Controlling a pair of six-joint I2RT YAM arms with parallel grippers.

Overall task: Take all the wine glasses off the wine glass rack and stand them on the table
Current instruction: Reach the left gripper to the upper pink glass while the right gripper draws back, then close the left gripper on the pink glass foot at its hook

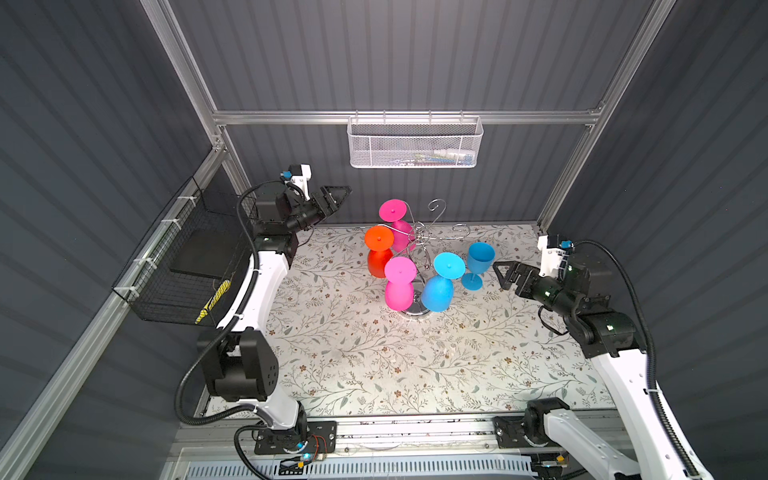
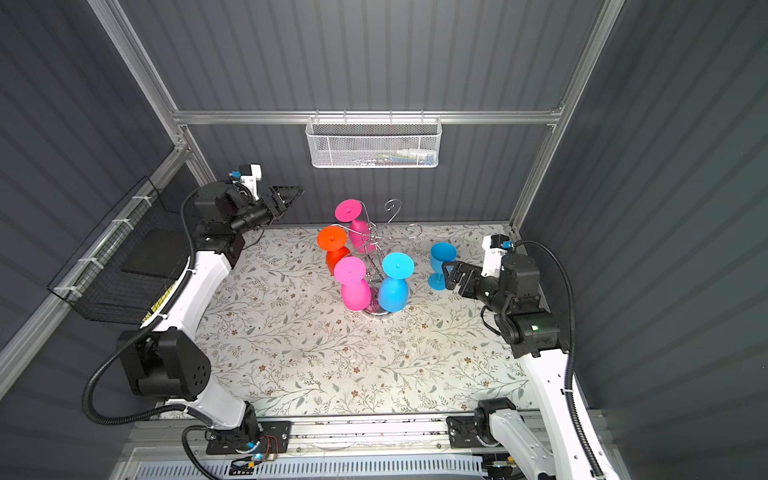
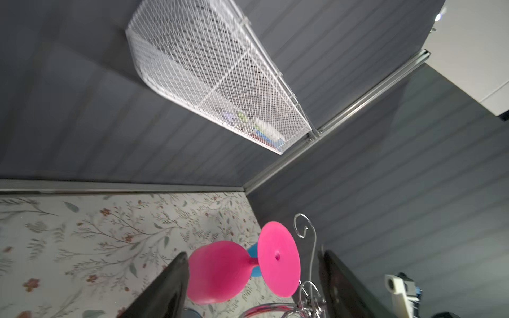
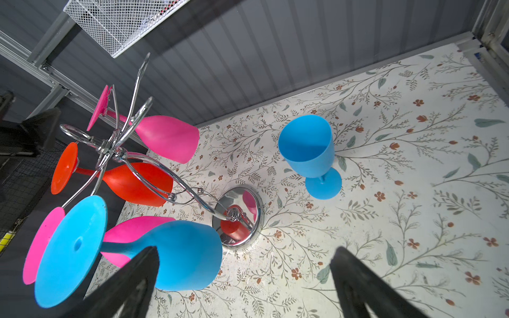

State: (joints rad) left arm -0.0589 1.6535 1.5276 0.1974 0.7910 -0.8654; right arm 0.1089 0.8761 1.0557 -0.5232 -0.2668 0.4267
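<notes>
The white floral-patterned tabletop point(image 1: 374, 365) carries the shiny chrome wire wine glass rack point(image 4: 237, 217), upright towards the back. Four plastic wine glasses are hung upside down on its arms: rear pink glass point(image 1: 392, 210), orange glass point(image 1: 379, 239), front pink glass point(image 1: 400, 270), hanging blue glass point(image 1: 449, 266). An upright blue glass point(image 1: 481, 254) is stood just beside the rack. The left gripper point(image 1: 345, 194) is raised by the back wall, jaws spread, empty. The right gripper point(image 1: 498, 274) is held near the upright blue glass, jaws spread, empty.

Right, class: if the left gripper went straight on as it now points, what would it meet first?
Probably the back pink wine glass hanging on the wine glass rack; it lies ahead of the left gripper, though depth is unclear.
</notes>
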